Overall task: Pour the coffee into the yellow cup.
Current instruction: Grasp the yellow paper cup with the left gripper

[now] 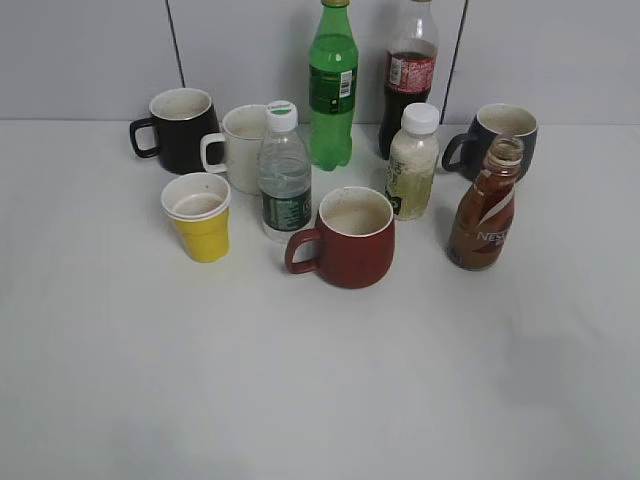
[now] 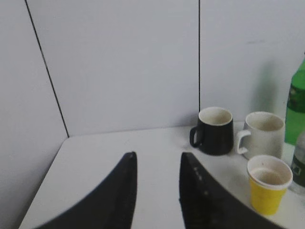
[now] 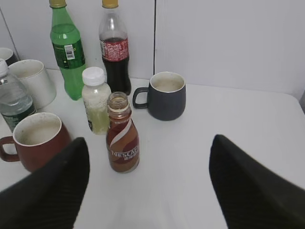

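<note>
The right claw [image 3: 147, 191] hangs wide open and empty, facing the uncapped brown plastic coffee bottle [image 3: 123, 133] toward the table's right edge. The left claw [image 2: 157, 191], narrowly parted, holds nothing. The yellow paper cup [image 1: 200, 217] stands left of centre. The bottle isn't grasped yet; closing round it looks next.

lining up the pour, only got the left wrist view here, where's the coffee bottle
Observer: The coffee bottle stands at the table's right side, right of the red mug.
Operator: cap on or off
Observer: Off, the neck is open.
Operator: right tool on it yet
Observer: No, the right tool is open and apart from the bottle.
</note>
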`<state>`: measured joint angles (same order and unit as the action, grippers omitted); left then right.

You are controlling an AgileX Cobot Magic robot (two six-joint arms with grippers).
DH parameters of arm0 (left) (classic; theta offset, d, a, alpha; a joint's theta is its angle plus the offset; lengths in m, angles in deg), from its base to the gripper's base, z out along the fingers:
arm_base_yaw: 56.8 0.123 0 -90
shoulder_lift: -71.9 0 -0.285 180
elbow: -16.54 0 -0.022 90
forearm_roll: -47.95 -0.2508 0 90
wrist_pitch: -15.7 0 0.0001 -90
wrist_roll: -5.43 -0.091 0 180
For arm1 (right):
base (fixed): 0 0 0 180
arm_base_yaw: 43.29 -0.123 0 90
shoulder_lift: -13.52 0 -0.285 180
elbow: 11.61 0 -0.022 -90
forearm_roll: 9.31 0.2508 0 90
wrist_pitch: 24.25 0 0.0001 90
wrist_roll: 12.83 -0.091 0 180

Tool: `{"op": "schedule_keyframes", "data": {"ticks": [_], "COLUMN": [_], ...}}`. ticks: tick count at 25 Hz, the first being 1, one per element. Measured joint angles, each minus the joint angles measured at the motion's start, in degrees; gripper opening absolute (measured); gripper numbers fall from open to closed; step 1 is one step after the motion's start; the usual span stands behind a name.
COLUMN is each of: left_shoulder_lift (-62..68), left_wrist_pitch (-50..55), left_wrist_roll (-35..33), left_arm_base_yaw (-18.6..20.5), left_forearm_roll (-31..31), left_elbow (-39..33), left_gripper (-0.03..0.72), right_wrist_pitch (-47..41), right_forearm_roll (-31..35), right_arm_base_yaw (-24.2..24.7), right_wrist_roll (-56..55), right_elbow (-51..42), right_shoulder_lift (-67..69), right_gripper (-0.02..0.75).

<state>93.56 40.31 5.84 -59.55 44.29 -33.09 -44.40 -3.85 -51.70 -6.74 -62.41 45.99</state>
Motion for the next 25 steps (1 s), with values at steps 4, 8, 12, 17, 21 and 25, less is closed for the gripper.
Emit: {"op": "schedule_keyframes", "data": {"ticks": [4,8,12,17,21,25], "left_shoulder_lift": [11.27,25.76,46.03,63.46,75.02,80.93], "left_wrist_pitch": [-23.82,-43.3,-61.62,-78.03,-86.91,-90.98], "left_wrist_roll": [0.0,0.0,0.0,0.38,0.43,0.51], "left_arm_base_yaw": [0.0,0.0,0.0,0.0,0.02,0.02], "left_forearm_roll": [0.07,-0.33,-0.39,-2.7,-11.3,-17.22], "left_elbow": [-6.18,-7.88,-7.88,-7.88,-8.29,-8.37], "left_gripper": [0.239,0.239,0.239,0.239,0.239,0.239], "right_wrist_pitch": [9.66,20.72,31.9,37.95,43.85,54.49], "right_forearm_roll": [0.08,0.51,0.44,0.13,-3.29,-4.88], "right_arm_base_yaw": [-0.69,-0.69,-0.71,-2.08,-6.98,-9.4], "right_wrist_roll": [0.0,0.0,0.0,-3.0,-3.8,-3.35], "right_elbow": [-0.96,-1.02,-1.07,-1.12,-2.4,-7.24], "right_shoulder_lift": [8.55,19.06,28.86,37.34,43.6,50.37], "right_gripper": [0.587,0.585,0.585,0.585,0.586,0.586]}}
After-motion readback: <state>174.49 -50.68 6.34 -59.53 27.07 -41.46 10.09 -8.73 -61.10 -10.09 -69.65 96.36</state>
